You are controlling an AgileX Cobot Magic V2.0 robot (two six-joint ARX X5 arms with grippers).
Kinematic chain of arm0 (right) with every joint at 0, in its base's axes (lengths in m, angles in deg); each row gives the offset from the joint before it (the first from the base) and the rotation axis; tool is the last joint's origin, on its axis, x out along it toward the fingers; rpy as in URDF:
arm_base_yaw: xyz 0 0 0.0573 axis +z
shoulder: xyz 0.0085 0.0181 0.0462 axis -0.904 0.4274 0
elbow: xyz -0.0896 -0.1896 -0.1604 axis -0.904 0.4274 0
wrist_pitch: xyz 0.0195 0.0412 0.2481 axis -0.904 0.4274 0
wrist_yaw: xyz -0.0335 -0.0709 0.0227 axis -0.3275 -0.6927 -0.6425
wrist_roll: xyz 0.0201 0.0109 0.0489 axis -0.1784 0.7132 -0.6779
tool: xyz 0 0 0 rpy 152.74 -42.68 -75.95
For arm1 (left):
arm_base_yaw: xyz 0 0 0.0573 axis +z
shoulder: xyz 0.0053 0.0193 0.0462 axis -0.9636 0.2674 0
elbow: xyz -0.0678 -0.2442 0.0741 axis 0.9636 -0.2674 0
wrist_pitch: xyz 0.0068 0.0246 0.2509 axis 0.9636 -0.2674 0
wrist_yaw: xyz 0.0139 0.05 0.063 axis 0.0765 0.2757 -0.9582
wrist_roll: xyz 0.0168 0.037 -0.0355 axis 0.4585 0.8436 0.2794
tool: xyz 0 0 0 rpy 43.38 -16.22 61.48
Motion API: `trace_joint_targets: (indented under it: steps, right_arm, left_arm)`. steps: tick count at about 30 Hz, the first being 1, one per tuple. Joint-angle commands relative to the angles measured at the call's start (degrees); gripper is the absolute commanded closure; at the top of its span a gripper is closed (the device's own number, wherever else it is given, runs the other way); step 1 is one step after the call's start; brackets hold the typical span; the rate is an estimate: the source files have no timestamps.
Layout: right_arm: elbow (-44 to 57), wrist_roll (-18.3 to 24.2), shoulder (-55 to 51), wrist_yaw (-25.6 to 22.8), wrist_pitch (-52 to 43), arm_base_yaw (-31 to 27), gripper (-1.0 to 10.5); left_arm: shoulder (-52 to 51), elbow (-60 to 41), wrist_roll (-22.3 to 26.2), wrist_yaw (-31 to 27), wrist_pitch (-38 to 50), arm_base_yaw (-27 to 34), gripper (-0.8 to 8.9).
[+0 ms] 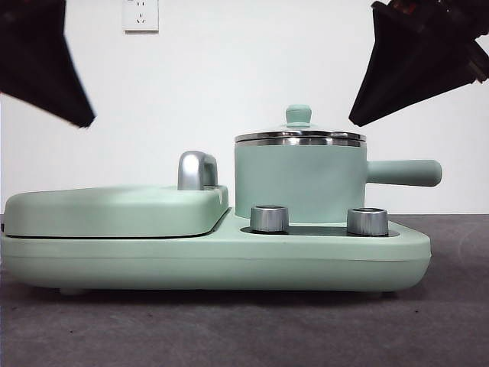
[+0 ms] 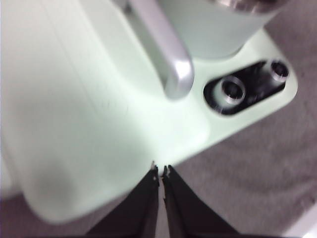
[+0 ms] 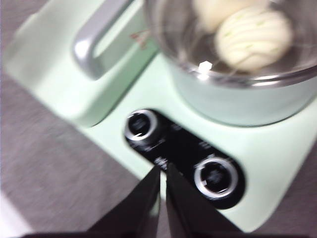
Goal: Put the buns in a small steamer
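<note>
The small steamer [image 1: 299, 183] stands on the right half of the mint-green cooker, side handle pointing right, with its green-knobbed glass lid [image 1: 298, 116] on. In the right wrist view both buns lie inside the steamer [image 3: 237, 99]: the ridged roll with green flecks [image 3: 253, 37] and, beside it, the smooth bun [image 3: 218, 11], partly cut off by the picture's edge. My right gripper [image 3: 163, 169] is shut and empty, over the control panel in front of the pot; it shows at the front view's top right [image 1: 359, 118]. My left gripper [image 2: 161, 171] is shut and empty, over the griddle cover's edge, at top left [image 1: 85, 121].
The flat mint-green griddle cover [image 1: 114, 210] with a silver handle [image 1: 196, 170] fills the cooker's left half. Two silver knobs [image 1: 269, 218] [image 1: 367, 221] sit on the black panel in front of the pot. A grey cloth [image 1: 229, 329] covers the table. A white wall stands behind.
</note>
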Motion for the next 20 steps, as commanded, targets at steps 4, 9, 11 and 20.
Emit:
trace_joint_targets:
  steps: [4, 9, 11, 20]
  right_arm:
    - [-0.96, -0.26, 0.13, 0.33, -0.42, 0.52, 9.4]
    - [-0.96, -0.26, 0.13, 0.17, -0.42, 0.50, 9.4]
    - [-0.96, -0.26, 0.13, 0.20, -0.42, 0.50, 9.4]
    - [-0.96, -0.26, 0.13, 0.17, -0.46, 0.50, 9.4]
  left_arm:
    - [-0.17, 0.57, 0.74, -0.07, -0.48, -0.22, 7.86]
    - [-0.17, 0.57, 0.74, -0.07, -0.55, -0.22, 7.86]
    - [-0.33, 0.57, 0.74, -0.07, -0.59, -0.22, 7.86]
    - [-11.13, -11.28, 14.62, -0.50, 15.78, 10.34, 7.87]
